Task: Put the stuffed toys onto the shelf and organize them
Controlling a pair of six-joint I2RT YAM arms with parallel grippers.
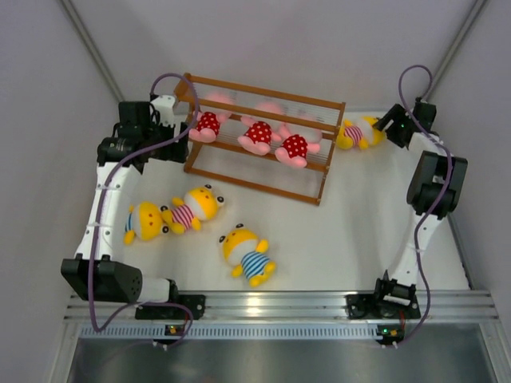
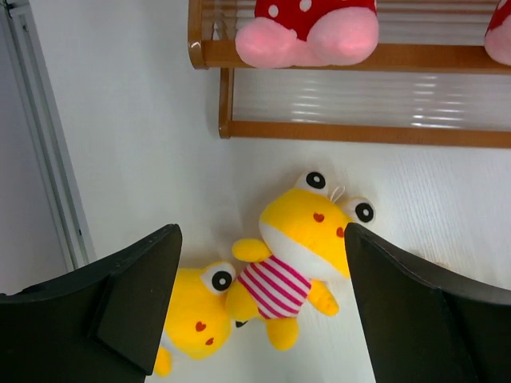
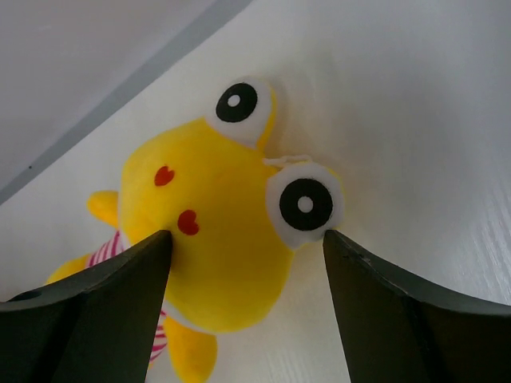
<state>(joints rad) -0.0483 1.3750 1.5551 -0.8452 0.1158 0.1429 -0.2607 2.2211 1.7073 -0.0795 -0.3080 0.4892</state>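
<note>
three pink toys (image 1: pixel 208 124) (image 1: pixel 259 136) (image 1: pixel 295 148) shelved, four yellow toys (image 1: pixel 146 221) (image 1: pixel 200 206) (image 1: pixel 246 254) (image 1: pixel 357 132) loose, left gripper (image 2: pixel 262 235), right gripper (image 3: pixel 247 235) wide.

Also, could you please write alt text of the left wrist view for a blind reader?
The open left gripper frames a yellow toy in a pink-striped shirt lying on the white table, a second yellow toy beside it. At the top of the picture, a pink toy rests on the wooden shelf.
</note>
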